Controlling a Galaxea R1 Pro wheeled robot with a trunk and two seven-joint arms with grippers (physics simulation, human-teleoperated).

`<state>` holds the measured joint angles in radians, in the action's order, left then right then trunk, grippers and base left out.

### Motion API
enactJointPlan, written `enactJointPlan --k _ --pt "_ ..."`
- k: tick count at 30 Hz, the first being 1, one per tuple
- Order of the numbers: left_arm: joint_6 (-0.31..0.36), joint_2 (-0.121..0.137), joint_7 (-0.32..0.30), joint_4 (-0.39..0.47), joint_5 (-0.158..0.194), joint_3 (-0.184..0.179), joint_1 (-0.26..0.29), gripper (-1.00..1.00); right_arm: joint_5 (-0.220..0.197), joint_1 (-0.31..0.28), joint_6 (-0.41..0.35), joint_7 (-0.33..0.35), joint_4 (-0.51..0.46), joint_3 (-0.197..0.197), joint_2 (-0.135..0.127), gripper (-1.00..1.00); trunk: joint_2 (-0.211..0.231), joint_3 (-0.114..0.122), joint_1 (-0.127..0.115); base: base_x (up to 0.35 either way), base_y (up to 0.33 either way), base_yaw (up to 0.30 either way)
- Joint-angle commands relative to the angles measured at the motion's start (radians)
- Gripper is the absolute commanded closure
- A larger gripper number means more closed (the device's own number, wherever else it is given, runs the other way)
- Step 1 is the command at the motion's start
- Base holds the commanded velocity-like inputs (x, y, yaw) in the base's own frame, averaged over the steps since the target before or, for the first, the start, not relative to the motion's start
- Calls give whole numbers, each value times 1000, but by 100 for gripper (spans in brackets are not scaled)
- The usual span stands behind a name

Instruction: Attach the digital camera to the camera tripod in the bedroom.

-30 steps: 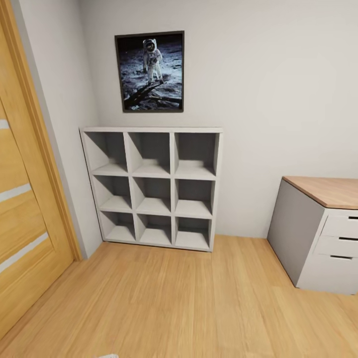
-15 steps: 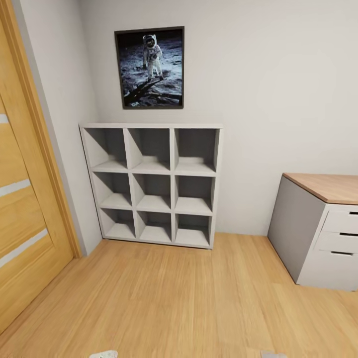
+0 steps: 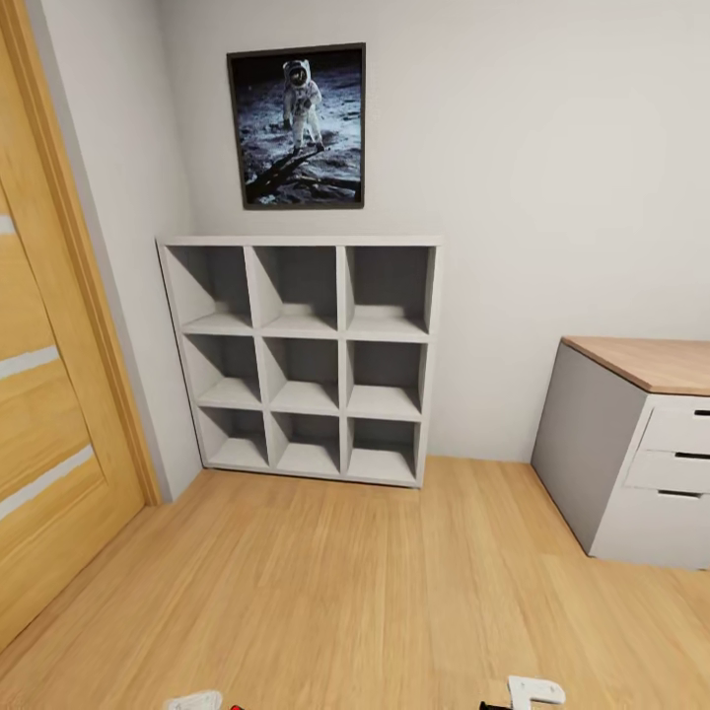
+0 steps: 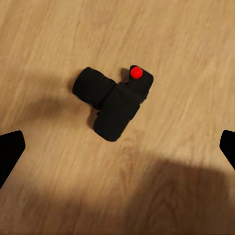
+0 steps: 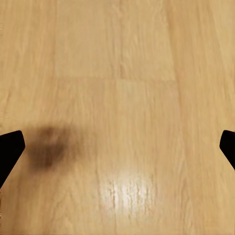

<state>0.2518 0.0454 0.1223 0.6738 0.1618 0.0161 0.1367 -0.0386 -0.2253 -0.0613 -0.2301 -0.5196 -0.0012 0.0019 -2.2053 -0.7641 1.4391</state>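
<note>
The digital camera (image 4: 115, 100), a chunky black body with a red round button, lies on the light wood floor in the left wrist view. My left gripper (image 4: 117, 147) hangs above it, open, its dark fingers (image 4: 11, 149) far apart at the picture's sides and not touching it. Its white tip (image 3: 194, 701) peeks in at the bottom edge of the head view. My right gripper (image 5: 117, 147) is open over bare floor, and its white tip (image 3: 533, 689) shows low in the head view. The camera tripod is out of view.
Ahead, a grey nine-cube shelf (image 3: 301, 355) stands against the white wall under a framed astronaut picture (image 3: 297, 126). A wooden door (image 3: 44, 394) is on the left. A white drawer unit with a wood top (image 3: 641, 444) is on the right. Wood floor (image 3: 355, 592) lies between.
The whole head view has shifted, so shelf and picture sit higher in the frame. Both grippers' white tips have come into sight at the bottom edge.
</note>
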Motion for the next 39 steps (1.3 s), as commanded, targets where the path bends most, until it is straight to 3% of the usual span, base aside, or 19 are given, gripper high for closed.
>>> enactJointPlan --k 1,19,28,33,39 --pt "4 6 6 7 11 -1 0 -100 -3 -1 -7 -1 -17 3 3 -100 -8 -4 4 0 0 0" --pt "-31 19 12 -6 16 3 0 -100 3 -2 -3 -5 -41 6 7 -100 -134 -61 73 0 0 0" --pt "-61 29 8 -11 17 95 0 -100 2 -2 2 -7 -35 4 8 -100 -197 -89 107 0 0 0" --pt "-65 30 7 -12 16 119 0 -100 0 -2 2 -6 -32 4 8 -100 -232 -105 126 0 0 0" --pt "-68 30 6 -13 8 123 0 -100 -3 -2 3 0 -30 4 9 -100 -274 -123 149 0 0 0"
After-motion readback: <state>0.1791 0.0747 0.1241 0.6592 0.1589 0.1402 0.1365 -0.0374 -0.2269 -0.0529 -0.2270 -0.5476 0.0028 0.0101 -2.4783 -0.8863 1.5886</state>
